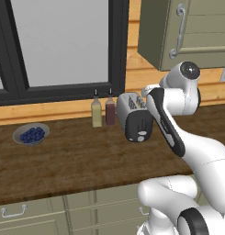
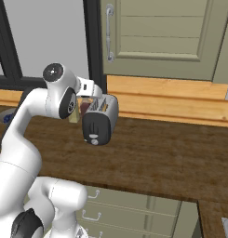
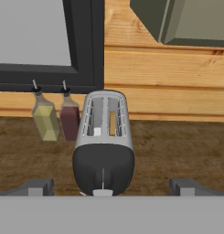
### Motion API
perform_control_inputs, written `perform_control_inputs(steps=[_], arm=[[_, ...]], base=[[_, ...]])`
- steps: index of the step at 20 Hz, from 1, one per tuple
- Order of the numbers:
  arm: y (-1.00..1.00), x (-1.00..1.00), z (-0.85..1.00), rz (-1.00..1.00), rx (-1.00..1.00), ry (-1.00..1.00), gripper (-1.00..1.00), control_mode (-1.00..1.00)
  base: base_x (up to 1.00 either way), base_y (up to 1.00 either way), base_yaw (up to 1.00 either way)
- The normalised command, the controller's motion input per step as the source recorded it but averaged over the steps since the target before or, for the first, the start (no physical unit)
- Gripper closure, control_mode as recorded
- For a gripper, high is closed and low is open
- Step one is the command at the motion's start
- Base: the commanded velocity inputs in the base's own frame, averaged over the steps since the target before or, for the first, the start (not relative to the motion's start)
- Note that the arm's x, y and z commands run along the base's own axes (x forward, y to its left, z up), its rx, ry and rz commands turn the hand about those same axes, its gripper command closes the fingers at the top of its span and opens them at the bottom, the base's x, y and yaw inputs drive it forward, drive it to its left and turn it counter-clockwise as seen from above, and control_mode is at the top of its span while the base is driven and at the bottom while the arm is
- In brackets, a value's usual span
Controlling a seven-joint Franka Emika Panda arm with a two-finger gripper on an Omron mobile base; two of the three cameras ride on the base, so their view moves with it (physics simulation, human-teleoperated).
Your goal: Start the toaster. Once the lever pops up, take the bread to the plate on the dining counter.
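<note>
Running across the whole scene is a long dark brown wooden worktop [image 1: 77, 160] with pale grey-green drawers [image 1: 36, 215] below it, backed by a band of honey-coloured wood panelling [image 2: 171, 100]. A big window with a black frame [image 1: 117, 46] sits above the panelling on the left, and a grey-green wall cabinet with a metal handle [image 1: 187, 27] hangs to its right.

The white arm [image 1: 196, 147] rises over the worktop toward the back wall. The gripper [image 3: 111, 187] has its two finger tips spread wide, one on each side of the toaster's end panel in the hand view, touching nothing and holding nothing.

The toaster [image 3: 104, 146] stands on the worktop near the back wall, its black rounded end facing the robot and its shiny silver body running back toward the panelling. A slice of bread [image 3: 113, 122] shows in the right slot. The lever [image 3: 103, 193] is a small pale tab at the foot of a vertical slot in the black panel.

Two small bottles stand just left of the toaster, one yellowish [image 1: 96, 112] and one dark red [image 1: 110, 110], side by side. A grey bowl of blueberries [image 1: 31, 134] rests well apart, further left on the worktop.

No writing or brand marks can be read on anything.
</note>
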Motion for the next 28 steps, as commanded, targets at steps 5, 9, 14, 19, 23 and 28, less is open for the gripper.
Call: perform_control_inputs(steps=[5, 9, 14, 19, 23, 28], arm=[[0.00, 0.00, 0.00, 0.00, 0.00, 0.00, -1.00, -1.00], [0.00, 0.00, 0.00, 0.00, 0.00, 0.00, -1.00, -1.00], [0.00, 0.00, 0.00, 0.00, 0.00, 0.00, -1.00, -1.00], [0.00, 0.00, 0.00, 0.00, 0.00, 0.00, -1.00, -1.00], [0.00, 0.00, 0.00, 0.00, 0.00, 0.00, -1.00, -1.00], [0.00, 0.00, 0.00, 0.00, 0.00, 0.00, -1.00, -1.00]], base=[[0.00, 0.00, 0.00], [0.00, 0.00, 0.00], [0.00, 0.00, 0.00], [0.00, 0.00, 0.00], [0.00, 0.00, 0.00], [0.00, 0.00, 0.00]])
